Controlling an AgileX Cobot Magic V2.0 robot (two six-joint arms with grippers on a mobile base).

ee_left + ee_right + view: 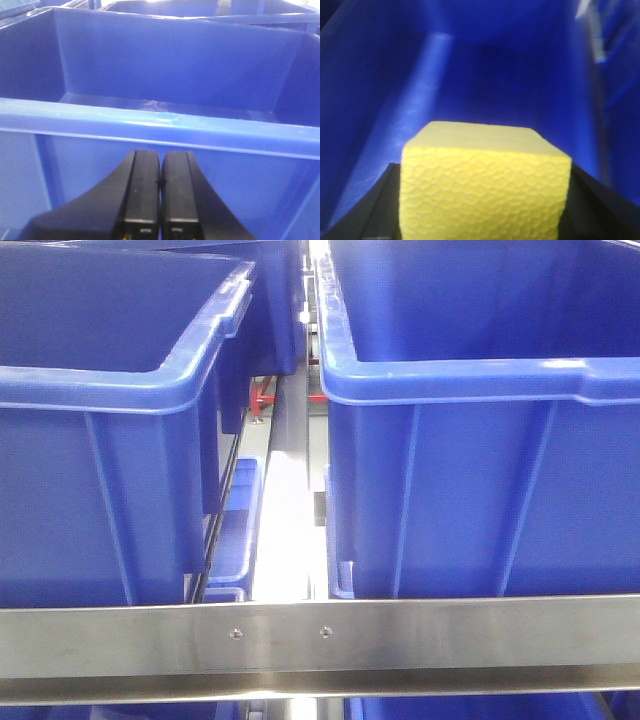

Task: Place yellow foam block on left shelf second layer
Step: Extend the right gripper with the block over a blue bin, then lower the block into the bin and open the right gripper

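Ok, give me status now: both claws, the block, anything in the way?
Left claw shut, empty, facing a blue bin. Right claw shut on yellow block, over a bin interior. No obstruction seen.

Front view: two bins stand side by side on a shelf, the left bin (100,440) filling the left half of the frame, the right bin (480,460) the right half, a narrow gap between them at centre. A metal rail (320,635) runs across the bottom of the frame before both. Left wrist view: the left gripper (160,182) sits at lower centre, before a bin's near wall (150,125). Right wrist view: the yellow foam block (485,185) fills the lower centre between the right gripper (485,210) fingers, bin interior behind it
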